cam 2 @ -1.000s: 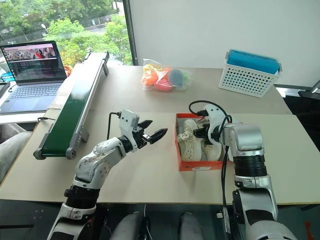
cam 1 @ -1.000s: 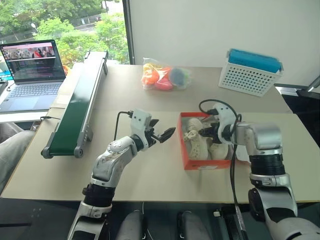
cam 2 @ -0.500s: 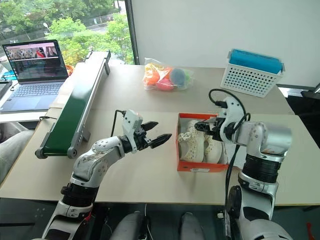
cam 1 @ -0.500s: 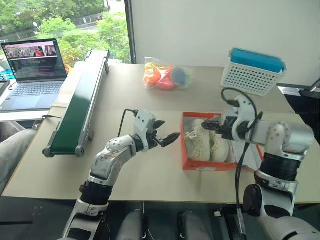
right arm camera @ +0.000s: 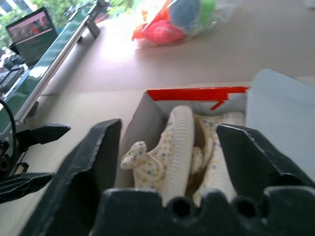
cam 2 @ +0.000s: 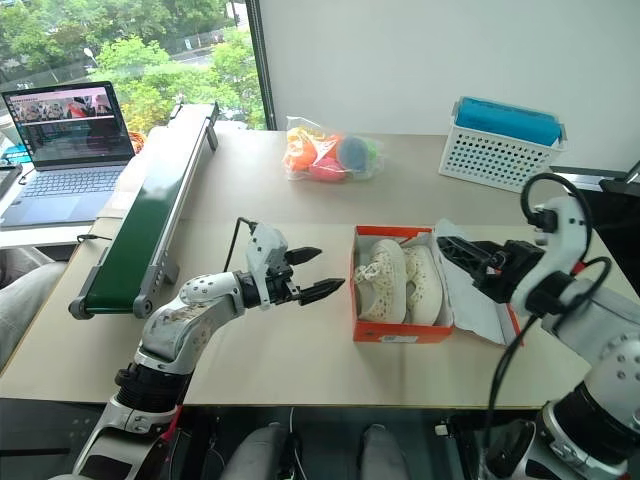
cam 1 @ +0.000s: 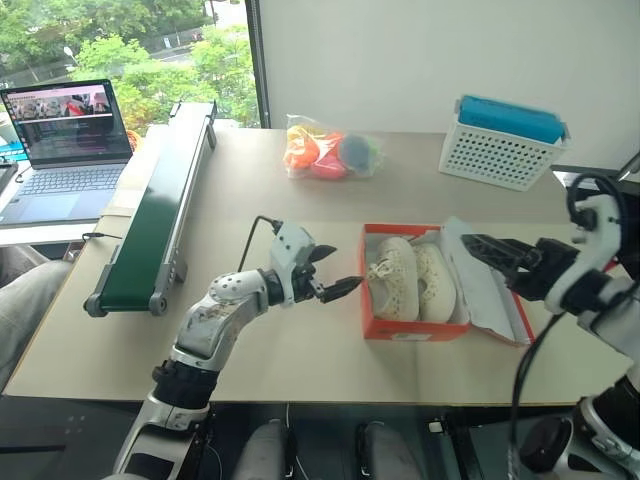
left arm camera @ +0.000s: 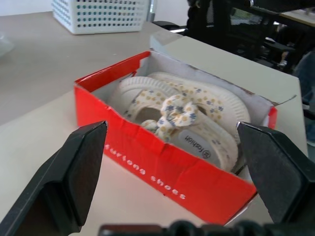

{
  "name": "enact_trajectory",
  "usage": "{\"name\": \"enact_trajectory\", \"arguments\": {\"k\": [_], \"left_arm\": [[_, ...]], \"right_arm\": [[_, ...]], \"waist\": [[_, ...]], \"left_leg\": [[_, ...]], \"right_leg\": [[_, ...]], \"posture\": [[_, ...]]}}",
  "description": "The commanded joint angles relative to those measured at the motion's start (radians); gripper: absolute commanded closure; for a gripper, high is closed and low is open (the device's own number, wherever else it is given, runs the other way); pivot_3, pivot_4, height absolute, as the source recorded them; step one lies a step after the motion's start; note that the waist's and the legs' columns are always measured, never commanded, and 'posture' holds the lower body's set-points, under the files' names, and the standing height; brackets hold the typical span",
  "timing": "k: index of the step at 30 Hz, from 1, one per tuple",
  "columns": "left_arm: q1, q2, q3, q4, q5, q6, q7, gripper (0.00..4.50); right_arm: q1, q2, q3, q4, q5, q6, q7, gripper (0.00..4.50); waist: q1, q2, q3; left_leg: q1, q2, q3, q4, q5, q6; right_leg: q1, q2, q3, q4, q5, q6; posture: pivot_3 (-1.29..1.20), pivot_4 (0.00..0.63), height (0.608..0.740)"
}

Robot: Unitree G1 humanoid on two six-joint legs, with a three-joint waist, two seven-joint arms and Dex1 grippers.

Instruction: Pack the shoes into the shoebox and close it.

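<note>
I see the shoebox (cam 1: pixel 415 325) sitting on the bench (cam 1: pixel 300 350) with its lid (cam 1: pixel 490 285) folded out flat to the right side. The 2 shoes (cam 1: pixel 420 280) lie side by side inside it, soles toward the right. My left gripper (cam 1: pixel 335 275) hovers just beside the box's left wall with its fingers spread wide, holding nothing. My right gripper (cam 1: pixel 490 252) hangs above the open lid, fingers apart and empty.
</note>
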Motion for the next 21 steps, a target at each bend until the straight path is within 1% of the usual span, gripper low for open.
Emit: {"name": "enact_trajectory", "arguments": {"k": [1, 5, 6, 7, 10, 11, 13, 15, 17, 19, 21], "left_arm": [[-0.020, 0.001, -0.016, -0.003, 0.007, -0.053, -0.038, 0.00], [-0.030, -0.003, -0.027, 0.018, 0.018, -0.071, -0.054, 0.00], [-0.033, -0.005, -0.028, 0.023, 0.020, -0.075, -0.058, 0.00], [-0.036, -0.007, -0.029, 0.028, 0.022, -0.077, -0.060, 0.00], [-0.039, -0.006, -0.034, 0.028, 0.026, -0.080, -0.071, 0.00], [-0.040, -0.004, -0.039, 0.026, 0.030, -0.082, -0.076, 0.00], [-0.041, -0.001, -0.046, 0.024, 0.034, -0.088, -0.083, 0.00], [-0.045, 0.004, -0.053, 0.023, 0.042, -0.098, -0.092, 0.00], [-0.051, 0.005, -0.056, 0.027, 0.049, -0.103, -0.097, 0.00], [-0.055, 0.008, -0.059, 0.031, 0.056, -0.110, -0.102, 0.00], [-0.057, 0.007, -0.060, 0.031, 0.058, -0.111, -0.103, 0.00]], "right_arm": [[0.124, -0.001, -0.057, -0.111, 0.077, 0.008, -0.018, 2.41], [0.343, 0.017, -0.060, -0.201, 0.167, 0.008, 0.012, 3.76], [0.407, 0.029, -0.050, -0.219, 0.179, 0.008, 0.017, 4.01], [0.459, 0.042, -0.043, -0.232, 0.184, 0.008, 0.019, 4.47], [0.597, 0.060, -0.014, -0.259, 0.185, -0.034, 0.022, 4.47], [0.648, 0.054, 0.018, -0.264, 0.160, -0.048, 0.012, 4.47], [0.700, 0.055, 0.063, -0.254, 0.114, -0.069, -0.027, 4.47], [0.704, 0.088, 0.100, -0.208, 0.060, -0.087, -0.088, 4.47], [0.675, 0.141, 0.146, -0.146, -0.012, -0.128, -0.164, 4.47], [0.630, 0.194, 0.146, -0.099, -0.053, -0.158, -0.218, 4.47], [0.589, 0.223, 0.131, -0.061, -0.092, -0.173, -0.267, 4.47]], "waist": [[0.002, 0.000, 0.000], [0.005, 0.000, 0.000], [0.005, 0.000, 0.000], [0.007, 0.000, 0.000], [0.004, 0.000, 0.000], [0.004, 0.000, 0.000], [0.000, 0.000, 0.000], [0.000, 0.000, 0.000], [0.000, 0.000, -0.001], [0.001, 0.001, -0.001], [0.002, 0.001, -0.001]], "left_leg": [[0.000, 0.000, 0.000, 0.000, 0.000, 0.000], [-0.001, -0.001, 0.000, 0.000, 0.000, 0.001], [-0.002, -0.001, 0.001, 0.000, 0.000, 0.001], [-0.001, -0.001, 0.000, 0.000, 0.000, 0.001], [-0.001, -0.001, 0.000, 0.000, 0.000, 0.001], [0.000, -0.001, 0.000, 0.000, 0.000, 0.001], [0.000, 0.000, 0.000, 0.000, 0.000, 0.001], [0.000, 0.000, 0.000, 0.000, 0.000, 0.001], [0.000, 0.000, 0.000, 0.000, 0.000, 0.001], [0.000, 0.000, 0.000, 0.000, 0.000, 0.001], [0.000, 0.000, 0.000, 0.000, -0.001, 0.001]], "right_leg": [[0.000, 0.000, 0.000, 0.000, 0.000, 0.000], [0.000, -0.001, 0.000, -0.001, 0.000, 0.001], [0.000, -0.001, 0.001, -0.001, 0.000, 0.001], [0.000, -0.001, 0.001, -0.001, 0.000, 0.001], [0.001, -0.001, 0.001, -0.001, -0.001, 0.001], [0.001, -0.001, 0.001, -0.001, -0.001, 0.001], [0.001, 0.000, 0.001, -0.002, -0.001, 0.001], [0.000, 0.000, 0.002, -0.002, -0.001, 0.001], [0.000, 0.000, 0.002, -0.002, -0.002, 0.001], [0.000, 0.000, 0.002, -0.002, -0.002, 0.001], [0.000, 0.000, 0.002, -0.002, -0.002, 0.001]], "posture": [[0.00, 0.150, 0.705], [0.00, 0.150, 0.705], [0.00, 0.150, 0.705], [0.00, 0.150, 0.705], [0.00, 0.150, 0.705], [0.00, 0.150, 0.705], [0.00, 0.150, 0.705], [0.00, 0.150, 0.705], [0.00, 0.150, 0.705], [0.00, 0.150, 0.705], [0.00, 0.150, 0.705]]}}
